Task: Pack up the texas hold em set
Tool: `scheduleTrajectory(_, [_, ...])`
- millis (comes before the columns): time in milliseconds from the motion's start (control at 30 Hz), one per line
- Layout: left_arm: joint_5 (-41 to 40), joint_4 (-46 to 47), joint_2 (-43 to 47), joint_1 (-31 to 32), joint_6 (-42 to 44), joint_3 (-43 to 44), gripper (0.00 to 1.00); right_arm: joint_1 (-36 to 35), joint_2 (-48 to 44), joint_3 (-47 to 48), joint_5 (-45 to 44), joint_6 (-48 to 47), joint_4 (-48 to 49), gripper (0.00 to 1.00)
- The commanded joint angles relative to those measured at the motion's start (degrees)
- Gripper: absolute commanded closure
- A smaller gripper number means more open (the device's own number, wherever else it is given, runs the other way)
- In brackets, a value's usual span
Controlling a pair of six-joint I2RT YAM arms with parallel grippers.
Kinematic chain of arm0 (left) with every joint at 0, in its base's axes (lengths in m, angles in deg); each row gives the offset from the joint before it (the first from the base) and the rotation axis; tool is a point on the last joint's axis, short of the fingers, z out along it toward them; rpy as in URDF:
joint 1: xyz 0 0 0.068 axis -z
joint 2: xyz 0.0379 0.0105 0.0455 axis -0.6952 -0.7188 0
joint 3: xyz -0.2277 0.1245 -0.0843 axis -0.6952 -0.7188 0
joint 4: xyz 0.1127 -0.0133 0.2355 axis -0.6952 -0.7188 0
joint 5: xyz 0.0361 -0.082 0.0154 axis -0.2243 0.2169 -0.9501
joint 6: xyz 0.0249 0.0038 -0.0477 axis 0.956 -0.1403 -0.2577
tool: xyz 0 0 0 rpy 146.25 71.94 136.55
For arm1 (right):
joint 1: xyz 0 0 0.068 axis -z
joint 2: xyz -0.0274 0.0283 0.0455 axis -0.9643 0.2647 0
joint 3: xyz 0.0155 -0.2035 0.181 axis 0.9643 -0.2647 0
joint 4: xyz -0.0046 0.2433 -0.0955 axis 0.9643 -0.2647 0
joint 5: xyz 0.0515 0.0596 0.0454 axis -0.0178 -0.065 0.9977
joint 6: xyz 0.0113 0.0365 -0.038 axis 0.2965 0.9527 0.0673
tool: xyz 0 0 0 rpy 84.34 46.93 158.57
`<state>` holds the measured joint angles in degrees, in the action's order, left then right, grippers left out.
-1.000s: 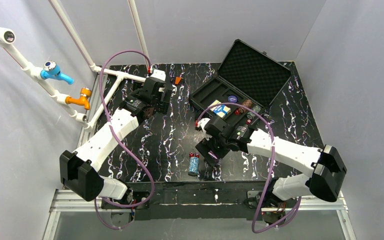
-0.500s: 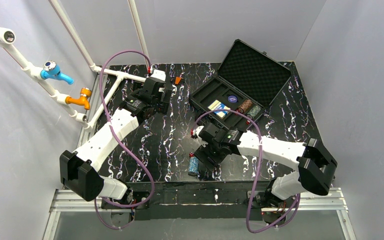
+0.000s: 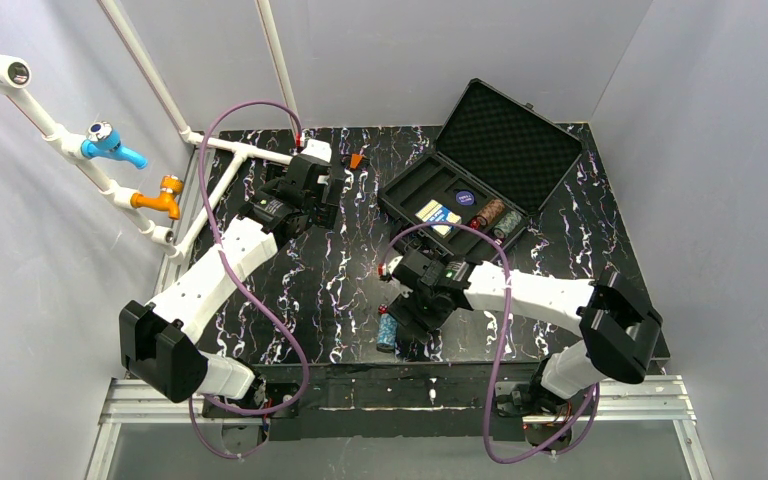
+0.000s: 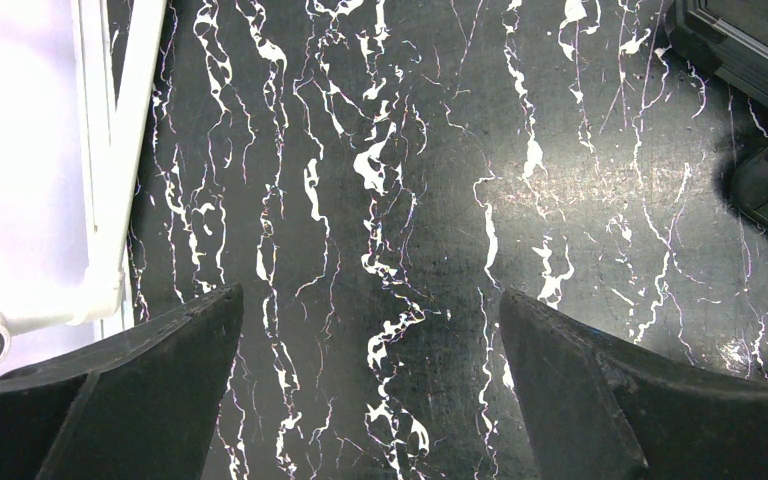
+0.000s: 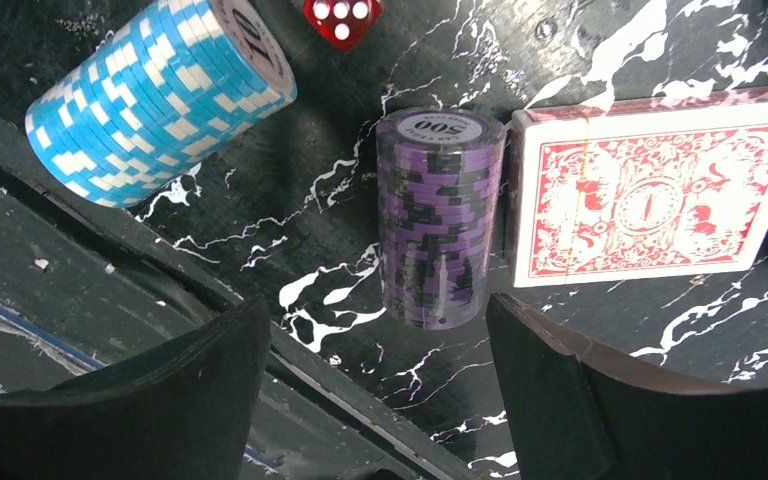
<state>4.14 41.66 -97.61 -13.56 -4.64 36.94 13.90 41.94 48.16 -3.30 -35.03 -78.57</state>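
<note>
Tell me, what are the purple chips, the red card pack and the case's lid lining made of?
Purple chips: probably plastic or clay composite, matte, moulded striped edges. Red card pack: printed card, perhaps film-wrapped; faint sheen. Lid lining: black foam; dimpled, dull surface.

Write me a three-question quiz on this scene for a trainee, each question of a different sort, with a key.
1. True or false: the right gripper is shut on the purple stack.
2. Pick one: the number printed on top of the purple stack is A) 10, B) 500, C) 100.
3. Fill in: the blue stack lies on its ___.

Key: 1 false, the fingers stand open and hold nothing; 2 B; 3 side.
</note>
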Motion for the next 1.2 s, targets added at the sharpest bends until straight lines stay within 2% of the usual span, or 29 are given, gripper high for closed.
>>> scheduleTrajectory(0, [-0.14,-1.06,1.28,-0.23,0.2,-0.32,0.01,-0.35,0.38,1.4,-2.53,-0.84,2.83,0.14])
scheduleTrajectory(200, [-0.82,-0.95,1.3,-0.24,0.27,-0.7,0.01,-0.41,5.06,3.65,-4.64,-2.73,3.17,0.18])
scheduleTrajectory(333, [-0.94,-0.99,1.09,-0.25,0.36,-0.61,0.01,-0.36,6.56,3.78,-5.01,-2.76,3.9,0.24])
scheduleTrajectory(833, [-0.84,-0.99,0.77,-0.25,0.45,-0.4,0.01,-0.42,6.99,2.22,-6.82,-1.98,4.74,0.41])
scheduleTrajectory(1167, [-0.63,-0.99,0.84,-0.24,0.46,-0.33,0.01,-0.42,5.01,3.07,-6.39,-0.81,4.06,0.73])
